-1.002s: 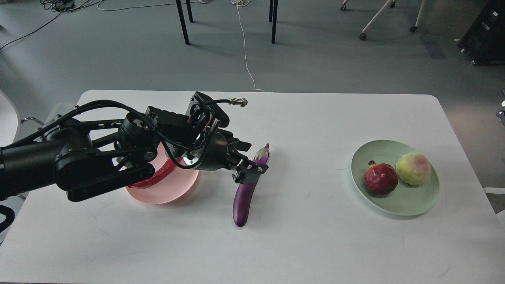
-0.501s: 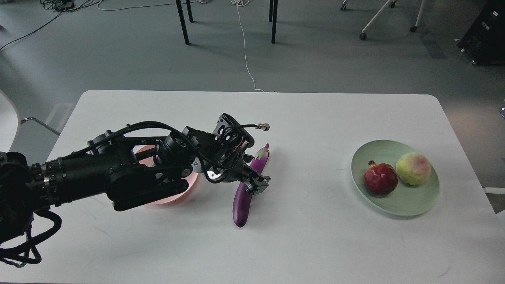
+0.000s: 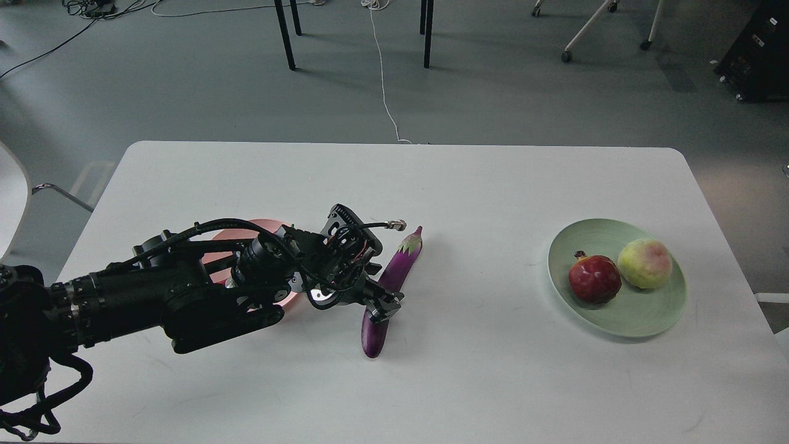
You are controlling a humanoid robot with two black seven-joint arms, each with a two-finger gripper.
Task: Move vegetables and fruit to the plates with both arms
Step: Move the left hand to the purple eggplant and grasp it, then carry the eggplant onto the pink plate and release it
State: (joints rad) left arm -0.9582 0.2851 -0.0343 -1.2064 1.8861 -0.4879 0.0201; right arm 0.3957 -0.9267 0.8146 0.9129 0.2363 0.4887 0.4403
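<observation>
The purple eggplant (image 3: 400, 265) lies on the white table (image 3: 481, 185), slanting from upper right to lower left. My left gripper (image 3: 382, 304) is down on its lower half, with one dark finger across it; the other finger is hidden, so the grip cannot be judged. The pink plate (image 3: 266, 223) is mostly hidden behind my left arm, and the chili pepper is hidden. The green plate (image 3: 641, 317) at the right holds the pomegranate (image 3: 594, 279) and the yellow-green fruit (image 3: 645, 264). My right arm is out of view.
Beyond the table's far edge are chair and table legs (image 3: 285, 34) and a white cable (image 3: 385, 92) on the grey floor. A chair (image 3: 12, 185) stands at the left edge.
My left arm has dropped, bringing the gripper from above the eggplant's middle down onto its lower half. The eggplant has shifted slightly.
</observation>
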